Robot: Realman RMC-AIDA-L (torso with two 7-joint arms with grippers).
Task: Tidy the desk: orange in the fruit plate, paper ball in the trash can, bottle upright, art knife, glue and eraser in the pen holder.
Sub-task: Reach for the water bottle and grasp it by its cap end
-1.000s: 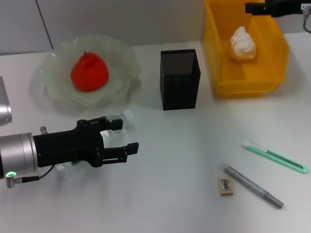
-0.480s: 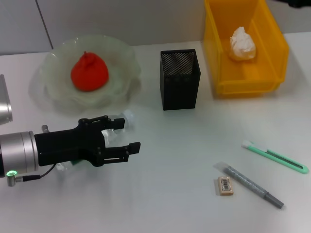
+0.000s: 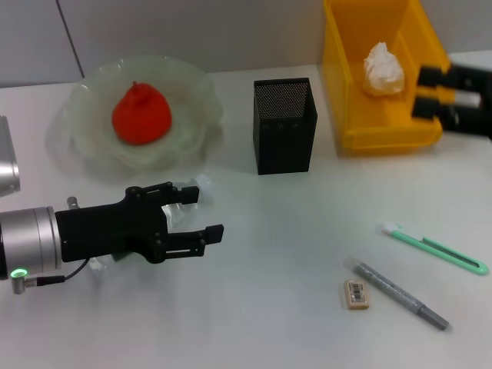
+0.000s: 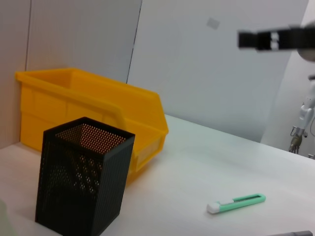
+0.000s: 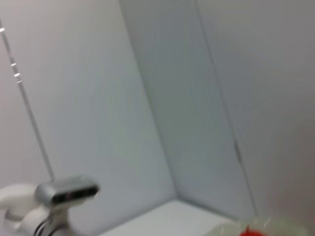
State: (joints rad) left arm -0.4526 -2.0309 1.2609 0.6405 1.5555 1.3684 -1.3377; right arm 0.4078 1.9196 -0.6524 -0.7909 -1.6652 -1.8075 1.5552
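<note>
The bottle (image 3: 199, 184) lies on its side on the table, mostly hidden under my left gripper (image 3: 202, 212), which is open above it. The orange (image 3: 141, 115) sits in the fruit plate (image 3: 86, 146). The paper ball (image 3: 383, 69) rests in the trash can (image 3: 384, 129). My right gripper (image 3: 427, 91) hangs open over the can's right edge. The pen holder (image 3: 284, 127) stands upright at centre. On the right lie the green art knife (image 3: 435, 248), the grey glue stick (image 3: 400, 294) and the eraser (image 3: 356, 294).
The left wrist view shows the pen holder (image 4: 83, 184), the trash can (image 4: 93, 105) behind it, the art knife (image 4: 236, 202) and the right gripper (image 4: 273, 39) far off. A wall runs behind the table.
My right gripper has moved from the top right of the view to the trash can's right side. The left gripper has barely shifted over the bottle.
</note>
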